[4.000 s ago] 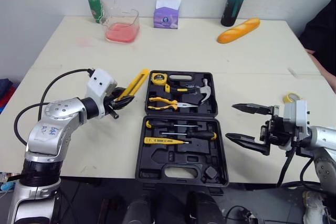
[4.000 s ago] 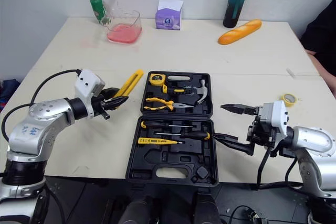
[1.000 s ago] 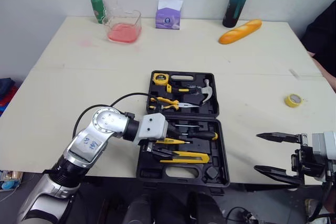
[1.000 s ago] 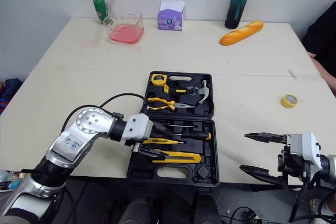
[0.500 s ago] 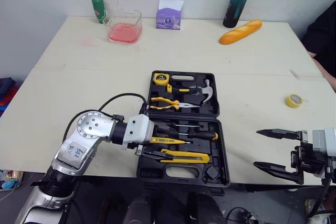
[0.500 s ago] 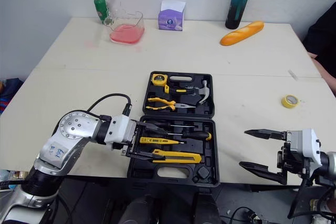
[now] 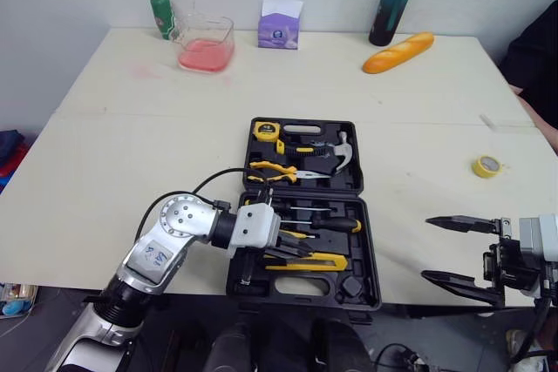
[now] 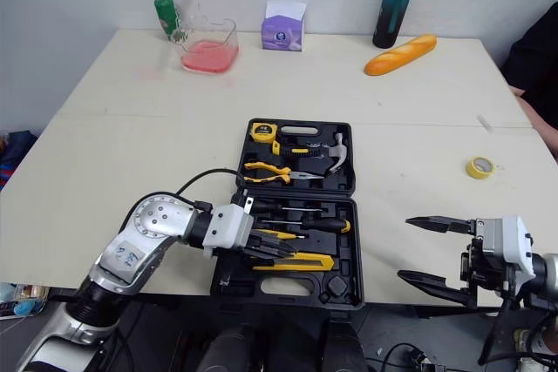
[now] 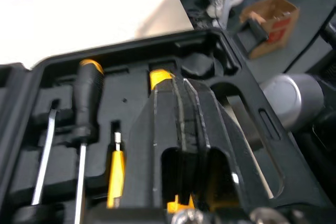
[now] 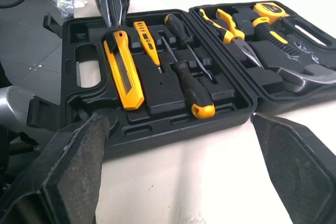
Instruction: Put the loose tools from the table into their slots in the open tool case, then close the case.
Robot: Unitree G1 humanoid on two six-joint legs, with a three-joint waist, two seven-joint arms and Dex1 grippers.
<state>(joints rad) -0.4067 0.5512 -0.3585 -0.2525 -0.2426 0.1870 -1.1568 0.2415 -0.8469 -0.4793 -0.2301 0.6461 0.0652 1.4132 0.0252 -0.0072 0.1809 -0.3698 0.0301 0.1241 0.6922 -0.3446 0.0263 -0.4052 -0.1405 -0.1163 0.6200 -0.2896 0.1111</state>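
We reckon our pinched-shut, empty left gripper (image 8: pixel 277 248) is seating the yellow utility knife (image 10: pixel 125 72) in the black plastic tool case (image 8: pixel 301 295); next, our wide-open, empty right gripper (image 8: pixel 406 249) beside it should help close it.

Left claw (image 7: pixel 293 246) over tool case (image 7: pixel 366 269)

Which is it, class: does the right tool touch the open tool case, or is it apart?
Apart. The left eye view shows a strip of bare table between the open right tool and the tool case.
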